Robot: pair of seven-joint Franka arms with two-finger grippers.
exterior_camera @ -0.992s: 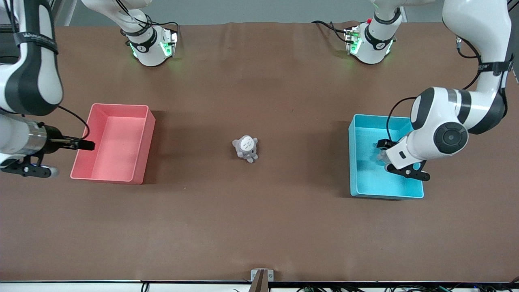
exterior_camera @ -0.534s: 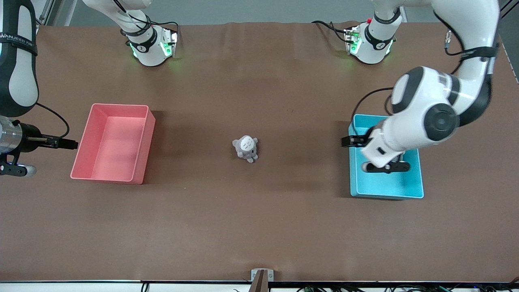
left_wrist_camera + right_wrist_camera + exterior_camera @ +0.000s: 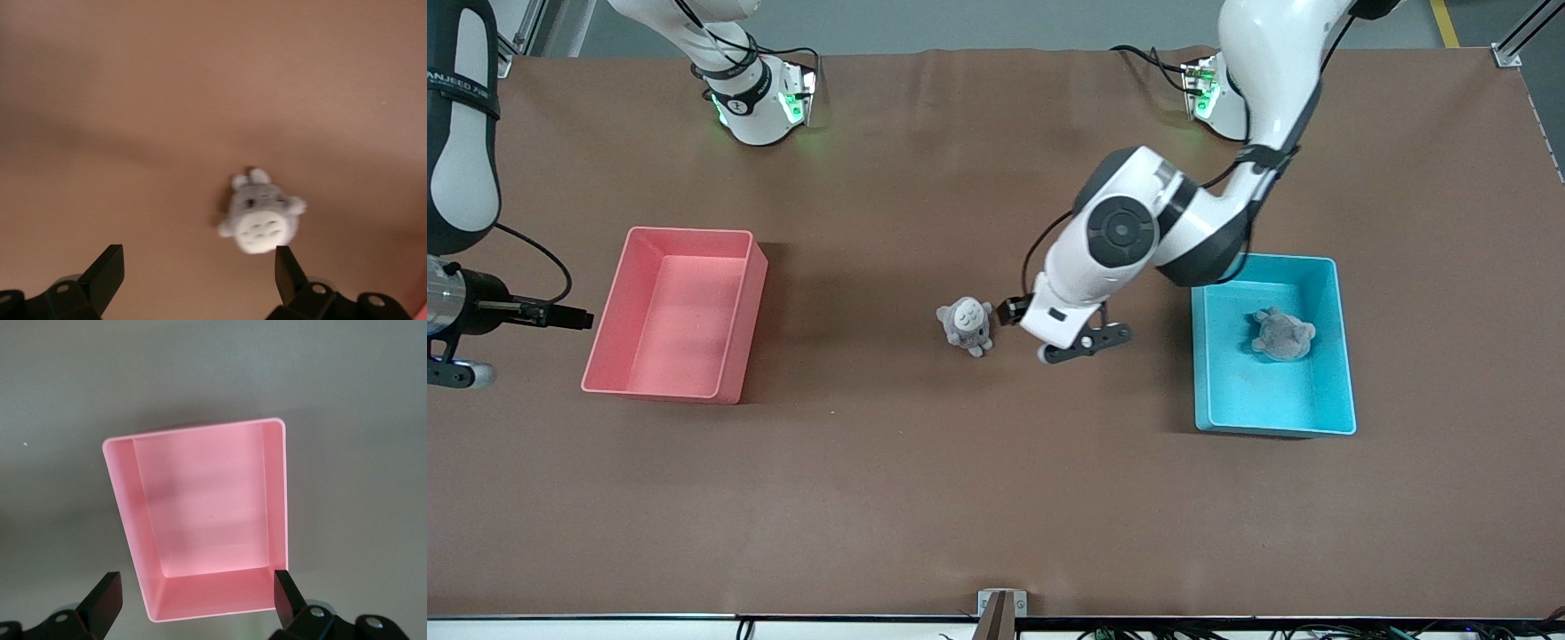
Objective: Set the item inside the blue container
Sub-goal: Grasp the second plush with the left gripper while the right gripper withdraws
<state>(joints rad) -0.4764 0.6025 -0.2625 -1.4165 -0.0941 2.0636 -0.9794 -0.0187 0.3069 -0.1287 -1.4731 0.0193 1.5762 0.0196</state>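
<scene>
A small grey plush toy with a white belly [image 3: 966, 324] lies on the brown table at its middle. It also appears in the left wrist view as the plush toy [image 3: 261, 217], close to one fingertip. My left gripper [image 3: 1083, 343] hangs open and empty just beside the toy, on the side toward the blue container [image 3: 1199, 356]. In that view the left gripper [image 3: 198, 277] holds nothing. A second grey plush [image 3: 1282, 335] lies inside the blue container. My right gripper [image 3: 454, 373] waits open beside the pink bin, at the right arm's end of the table.
The pink bin [image 3: 676, 311] stands toward the right arm's end and holds nothing. In the right wrist view, the pink bin [image 3: 207, 513] sits under the right gripper [image 3: 195, 597]. Both arm bases stand along the table's edge farthest from the front camera.
My left arm swung from over the blue container to beside the plush toy at the table's middle, uncovering the plush in the container. The right gripper drew back slightly from the pink bin.
</scene>
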